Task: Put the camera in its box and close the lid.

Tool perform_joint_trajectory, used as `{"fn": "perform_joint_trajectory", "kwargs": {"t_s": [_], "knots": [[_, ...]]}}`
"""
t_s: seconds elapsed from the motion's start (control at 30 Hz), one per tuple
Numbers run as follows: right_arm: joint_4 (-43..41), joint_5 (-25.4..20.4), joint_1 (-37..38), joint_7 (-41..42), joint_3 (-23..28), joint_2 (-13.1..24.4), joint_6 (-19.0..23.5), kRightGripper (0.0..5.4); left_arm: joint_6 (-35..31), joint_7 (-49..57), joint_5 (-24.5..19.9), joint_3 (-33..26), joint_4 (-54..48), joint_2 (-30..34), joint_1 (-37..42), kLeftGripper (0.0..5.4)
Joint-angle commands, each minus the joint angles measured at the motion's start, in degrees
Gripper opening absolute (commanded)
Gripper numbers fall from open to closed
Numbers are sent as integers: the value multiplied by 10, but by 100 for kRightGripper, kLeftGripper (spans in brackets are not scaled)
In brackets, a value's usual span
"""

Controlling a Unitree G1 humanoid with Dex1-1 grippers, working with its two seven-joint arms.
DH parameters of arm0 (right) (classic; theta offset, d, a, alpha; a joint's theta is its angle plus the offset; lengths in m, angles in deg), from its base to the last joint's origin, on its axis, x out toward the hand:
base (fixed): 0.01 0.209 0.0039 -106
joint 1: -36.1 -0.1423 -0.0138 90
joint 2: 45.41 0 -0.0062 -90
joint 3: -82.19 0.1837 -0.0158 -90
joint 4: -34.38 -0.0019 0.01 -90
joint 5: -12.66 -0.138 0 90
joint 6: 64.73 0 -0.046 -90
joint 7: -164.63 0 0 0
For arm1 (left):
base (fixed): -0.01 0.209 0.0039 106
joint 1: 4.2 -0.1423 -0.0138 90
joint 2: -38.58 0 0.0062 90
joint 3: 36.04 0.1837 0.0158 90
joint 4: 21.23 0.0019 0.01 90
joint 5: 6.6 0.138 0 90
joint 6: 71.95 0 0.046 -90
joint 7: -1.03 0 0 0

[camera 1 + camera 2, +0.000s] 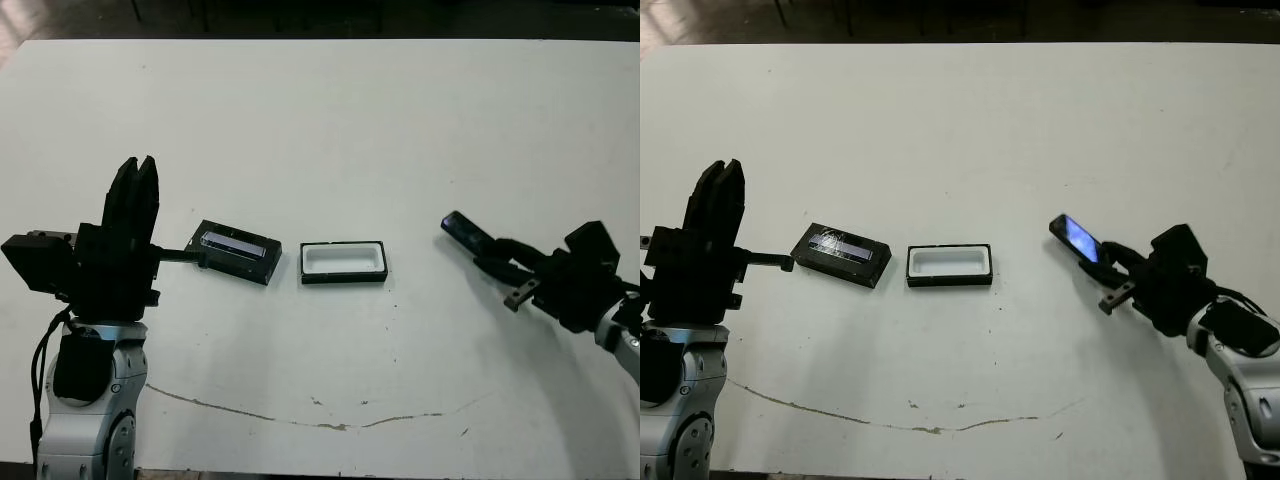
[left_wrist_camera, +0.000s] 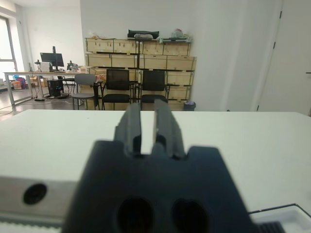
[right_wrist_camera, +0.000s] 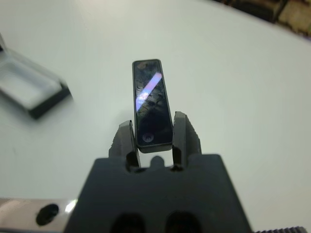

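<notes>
Nowhere readable writing — right tool (image 3: 153,141) clamps camera (image 3: 151,99) (glossy face); left tool (image 2: 148,128) nearly closed, empty.

1. One camera (image 3: 151,104), a slim black bar.
2. One box (image 1: 343,262), a shallow tray with black walls and white lining.
3. One lid (image 1: 237,251), black with a glossy strip on top.
4. Two end effectors, each with two black fingers: the left end effector (image 1: 135,180) and the right end effector (image 3: 153,141).
5. One white counter (image 1: 330,130).
6. Three chairs beyond the counter in the left wrist view: one grey chair (image 2: 84,87) and two black chairs (image 2: 117,83).
</notes>
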Motion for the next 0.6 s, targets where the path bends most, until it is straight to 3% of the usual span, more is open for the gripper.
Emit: {"fn": "perform_joint_trajectory", "kwargs": {"t_s": [0.03,0.2,0.3,0.5,0.6], "knots": [[7,-24,-52,15,-7,-5,8,0,-2,4,5,3,14,-1,-7,0],[9,-77,-134,51,-40,-9,63,0,-1,6,6,9,14,-3,-8,0],[34,-82,-180,102,-79,-4,64,0,4,7,8,12,14,-3,-12,0],[102,-29,-241,189,-160,13,37,0,5,12,18,14,10,-5,-17,0],[128,-6,-272,228,-200,17,53,0,5,13,19,15,9,-7,-19,0]]}}
